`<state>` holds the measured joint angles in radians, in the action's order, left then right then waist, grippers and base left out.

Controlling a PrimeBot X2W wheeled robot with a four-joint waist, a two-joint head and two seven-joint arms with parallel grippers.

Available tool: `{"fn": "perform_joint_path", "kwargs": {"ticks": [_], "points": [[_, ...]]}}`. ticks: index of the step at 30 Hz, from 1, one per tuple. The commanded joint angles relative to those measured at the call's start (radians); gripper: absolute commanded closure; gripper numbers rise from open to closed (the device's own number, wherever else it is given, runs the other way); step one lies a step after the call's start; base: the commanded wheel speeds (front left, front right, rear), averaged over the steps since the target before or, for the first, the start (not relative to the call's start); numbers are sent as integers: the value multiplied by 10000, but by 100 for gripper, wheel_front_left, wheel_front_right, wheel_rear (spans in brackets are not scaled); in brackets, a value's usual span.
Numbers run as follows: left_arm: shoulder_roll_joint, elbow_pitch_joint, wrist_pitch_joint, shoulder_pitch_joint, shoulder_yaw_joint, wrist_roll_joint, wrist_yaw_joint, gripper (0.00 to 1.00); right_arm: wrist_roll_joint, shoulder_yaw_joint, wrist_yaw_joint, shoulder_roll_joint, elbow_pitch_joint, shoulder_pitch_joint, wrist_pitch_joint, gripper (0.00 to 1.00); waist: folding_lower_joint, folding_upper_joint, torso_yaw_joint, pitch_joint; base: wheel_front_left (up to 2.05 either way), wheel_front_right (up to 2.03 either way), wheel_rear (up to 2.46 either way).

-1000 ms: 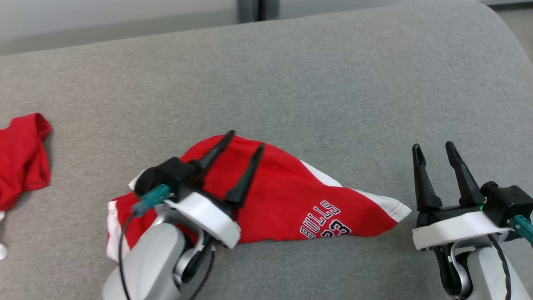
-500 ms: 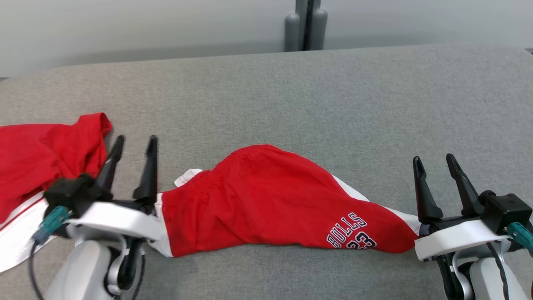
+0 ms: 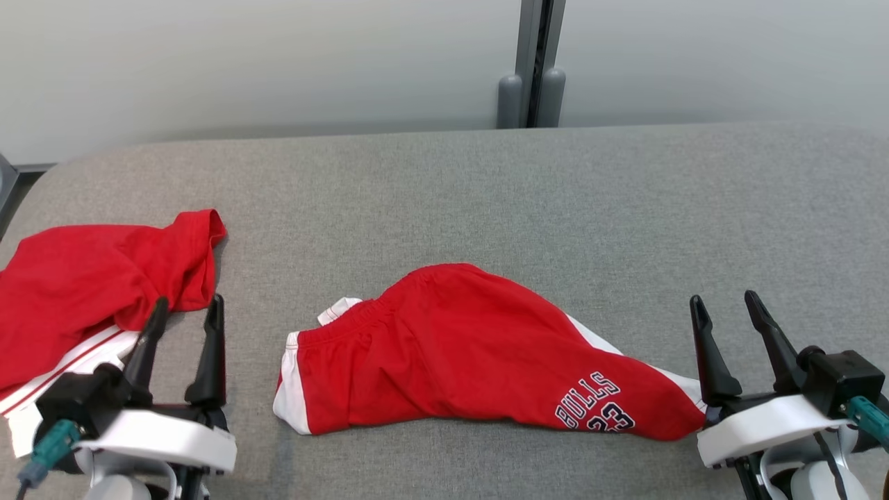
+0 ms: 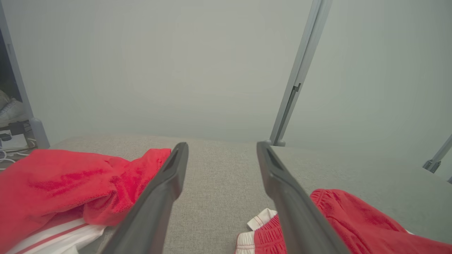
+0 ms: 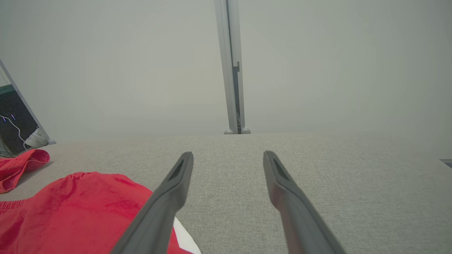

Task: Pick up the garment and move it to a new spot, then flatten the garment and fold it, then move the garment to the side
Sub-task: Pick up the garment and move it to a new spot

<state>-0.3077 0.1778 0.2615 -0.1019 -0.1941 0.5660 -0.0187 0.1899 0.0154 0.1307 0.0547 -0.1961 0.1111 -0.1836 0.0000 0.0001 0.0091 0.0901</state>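
Observation:
A red garment, shorts with white side stripes and BULLS 23 lettering, lies roughly folded on the grey surface in the head view's middle. My left gripper stands open and empty to the left of it, between the shorts and a second red garment. My right gripper is open and empty just right of the shorts' hem. In the left wrist view the open left gripper has the shorts at lower right. Beside the open right gripper, the shorts lie at lower left.
The second red garment, with white striped trim, lies bunched near the surface's left edge. A pale wall with a grey vertical post stands behind the far edge. Bare grey surface stretches beyond and to the right of the shorts.
The head camera has shifted. My left gripper, which was over the shorts' waistband, has drawn away to the left of them, still open. The right gripper has moved only a little.

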Motion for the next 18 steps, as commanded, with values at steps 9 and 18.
{"fn": "perform_joint_path", "kwargs": {"ticks": [9, 18], "points": [[-151, -365, -72, 951, -237, -256, -286, 0, 45, -49, 1, 56, 257, -692, 281, 0, 0, -1, -68, -570, 0, 0, 0], [-232, -591, -197, 1390, -230, -216, -488, 0, -41, -165, 1, 42, 520, -1131, 502, 0, 0, -1, -98, -815, 0, 0, 0]]}}
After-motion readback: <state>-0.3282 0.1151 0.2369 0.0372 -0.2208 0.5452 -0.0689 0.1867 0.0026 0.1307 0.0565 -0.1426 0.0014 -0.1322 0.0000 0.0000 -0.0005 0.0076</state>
